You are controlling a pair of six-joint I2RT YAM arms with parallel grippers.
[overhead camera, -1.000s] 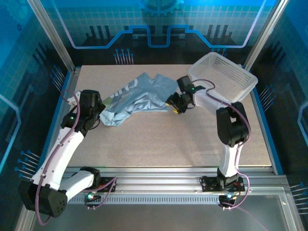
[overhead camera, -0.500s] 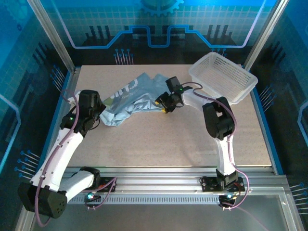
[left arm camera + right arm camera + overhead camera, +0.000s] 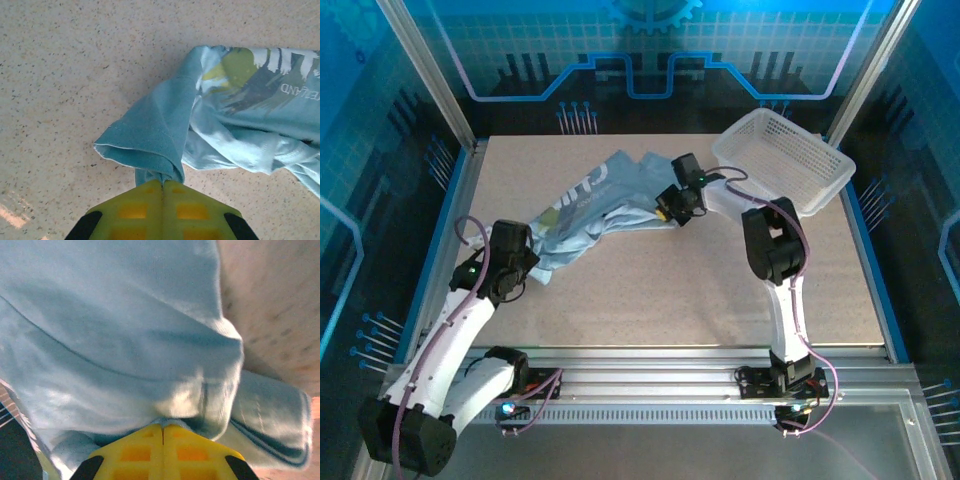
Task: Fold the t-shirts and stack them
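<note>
Lying outside white basket, crumpled t-shirt (on table)

Notes on the right gripper: its jaws stood apart a second ago and are now pressed together on the 3 o'clock edge of the t-shirt. It first swung toward 9 o'clock across the cloth, then came back slightly toward 1 o'clock. The right arm's elbow has shifted toward 9 o'clock.

Notes on the left gripper: it has drawn back toward 6 o'clock, taking its pinched corner of cloth along.

The t-shirt's bunched lump at the 7 o'clock end is pulled out into a narrower tail. The body is stretched longer between the two grips.
</note>
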